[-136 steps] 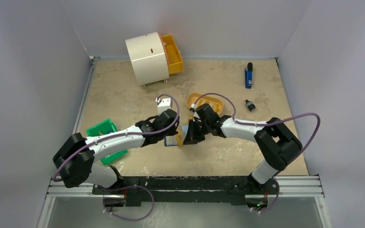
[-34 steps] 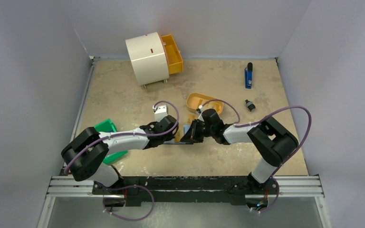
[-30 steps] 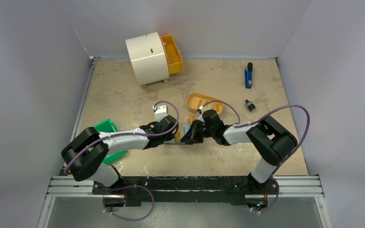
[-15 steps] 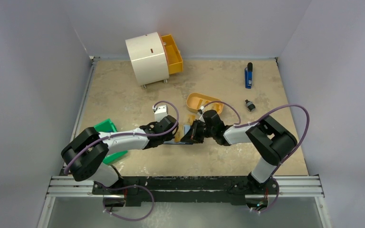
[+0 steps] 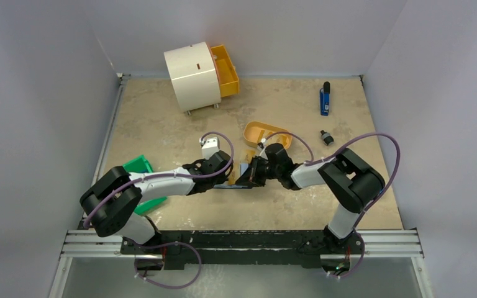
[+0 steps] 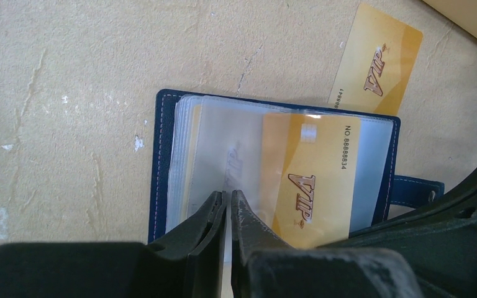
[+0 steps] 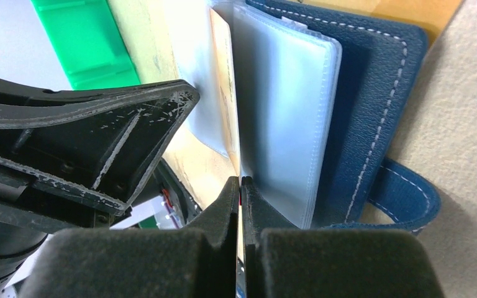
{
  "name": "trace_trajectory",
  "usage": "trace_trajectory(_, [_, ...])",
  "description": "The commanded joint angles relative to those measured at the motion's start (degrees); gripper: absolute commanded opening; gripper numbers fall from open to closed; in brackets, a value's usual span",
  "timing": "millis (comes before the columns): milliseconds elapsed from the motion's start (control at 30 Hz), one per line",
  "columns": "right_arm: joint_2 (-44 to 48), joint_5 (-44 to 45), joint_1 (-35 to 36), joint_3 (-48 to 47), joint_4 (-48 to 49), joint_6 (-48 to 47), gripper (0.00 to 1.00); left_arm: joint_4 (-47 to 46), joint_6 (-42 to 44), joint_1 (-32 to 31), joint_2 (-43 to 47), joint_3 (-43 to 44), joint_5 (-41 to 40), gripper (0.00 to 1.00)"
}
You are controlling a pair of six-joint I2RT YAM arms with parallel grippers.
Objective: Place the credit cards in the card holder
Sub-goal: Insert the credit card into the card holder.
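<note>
The navy card holder [image 6: 161, 155] lies open on the table, its clear sleeves fanned up. My left gripper [image 6: 228, 195] is shut on one clear sleeve [image 6: 223, 143] at its near edge. A yellow VIP credit card [image 6: 307, 174] sits partly inside a sleeve. My right gripper [image 7: 240, 181] is shut on that card's edge [image 7: 225, 93], beside the holder's cover [image 7: 372, 93] and snap tab [image 7: 410, 192]. Another credit card [image 6: 376, 59] lies flat on the table beyond the holder. In the top view both grippers [image 5: 228, 177] [image 5: 248, 177] meet at the holder [image 5: 241, 167].
An orange oval tray [image 5: 262, 133] sits just behind the holder. A green box [image 5: 138, 171] lies under my left arm. A cream round drawer unit [image 5: 192, 74] with an orange drawer [image 5: 225, 69] stands at the back. A blue object [image 5: 325, 99] and a small black object [image 5: 327, 138] lie back right.
Since 4.5 s ago my left gripper has lowered and the holder has come down to the table. Over the last second only my right arm has moved slightly.
</note>
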State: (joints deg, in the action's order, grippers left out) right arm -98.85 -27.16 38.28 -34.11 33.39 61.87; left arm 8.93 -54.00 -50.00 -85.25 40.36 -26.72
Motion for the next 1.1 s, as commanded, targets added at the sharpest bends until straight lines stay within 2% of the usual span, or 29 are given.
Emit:
trace_trajectory(0, [-1.08,-1.84,0.27,-2.37,1.44,-2.36,0.0,1.79,-0.05,0.25,-0.22,-0.1,1.22,0.08])
trace_trajectory(267, [-3.32,-3.53,1.18,-3.81,1.35,-2.63,0.0,2.26,-0.38,0.25,0.31,0.3,1.64,0.09])
trace_trajectory(567, [-2.99,-2.5,1.25,-5.02,-2.49,-4.29,0.0,7.6,0.66,2.92,6.89,1.92,0.28,0.17])
trace_trajectory(767, [-2.18,-0.83,1.18,-6.83,-7.78,-7.18,0.0,8.85,0.22,6.2,9.9,-0.27,-1.12,0.17])
trace_trajectory(1067, [-2.05,0.64,1.27,-9.78,-14.95,-10.73,0.02,6.79,-0.92,8.53,6.17,-2.95,-0.5,0.11])
